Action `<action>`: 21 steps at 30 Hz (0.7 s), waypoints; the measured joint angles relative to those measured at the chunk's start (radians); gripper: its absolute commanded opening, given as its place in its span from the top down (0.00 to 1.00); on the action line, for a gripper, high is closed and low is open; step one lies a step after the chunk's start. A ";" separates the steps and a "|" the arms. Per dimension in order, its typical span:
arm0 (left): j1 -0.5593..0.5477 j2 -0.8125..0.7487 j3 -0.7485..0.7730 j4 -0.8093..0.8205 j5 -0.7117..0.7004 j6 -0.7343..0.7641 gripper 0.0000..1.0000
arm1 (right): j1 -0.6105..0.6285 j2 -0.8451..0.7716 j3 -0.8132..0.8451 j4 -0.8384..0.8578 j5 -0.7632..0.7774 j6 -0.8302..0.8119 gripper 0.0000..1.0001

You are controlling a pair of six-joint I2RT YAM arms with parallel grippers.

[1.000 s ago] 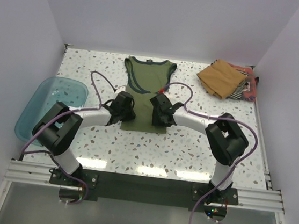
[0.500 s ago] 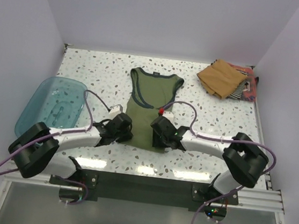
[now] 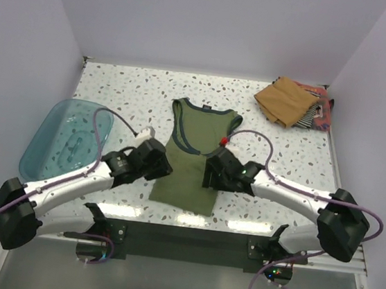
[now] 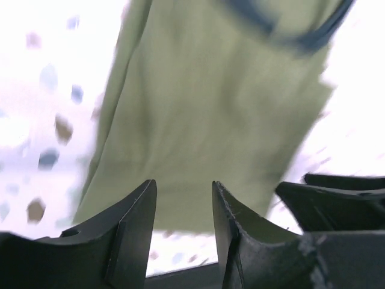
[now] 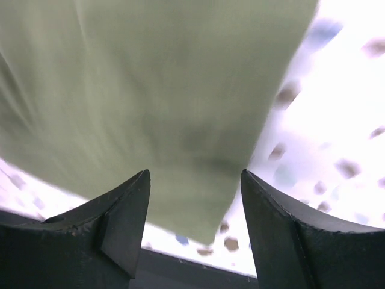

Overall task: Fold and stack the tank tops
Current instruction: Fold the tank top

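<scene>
The olive green tank top (image 3: 192, 160) lies flat in the middle of the table, neck to the back and hem near the front edge. My left gripper (image 3: 156, 162) is at its left side edge and my right gripper (image 3: 212, 175) at its right side edge. In the left wrist view the left gripper (image 4: 183, 183) is open and empty, just above the shirt (image 4: 210, 108) near its hem. In the right wrist view the right gripper (image 5: 195, 174) is part open and empty over the shirt's corner (image 5: 150, 78). The tan-brown top (image 3: 285, 99), the striped top (image 3: 310, 116) and the reddish top (image 3: 326, 114) lie piled at the back right.
A translucent teal tub (image 3: 68, 141) stands at the left edge of the table. The speckled table (image 3: 282, 161) has walls on three sides. Purple cables loop over both arms. The front rail (image 3: 182, 237) runs just past the shirt's hem.
Both arms have drawn back toward the near edge, and the olive green tank top has slid with them a short way toward the front.
</scene>
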 measured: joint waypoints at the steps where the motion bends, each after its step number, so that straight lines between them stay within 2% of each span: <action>1: 0.040 0.003 0.044 0.002 0.008 0.021 0.54 | -0.051 -0.011 0.024 -0.004 -0.003 -0.012 0.36; 5: 0.287 0.079 0.212 0.071 0.019 0.117 0.56 | -0.299 -0.006 0.161 -0.003 -0.023 -0.078 0.37; 8: 0.418 0.241 0.354 0.143 -0.011 0.175 0.56 | -0.466 0.053 0.290 0.022 -0.020 -0.128 0.38; 12: 0.497 0.483 0.522 0.211 -0.020 0.240 0.58 | -0.600 0.214 0.438 0.092 -0.026 -0.179 0.39; 21: 0.640 0.939 0.778 0.347 0.070 0.361 0.64 | -0.743 0.562 0.575 0.202 -0.095 -0.223 0.40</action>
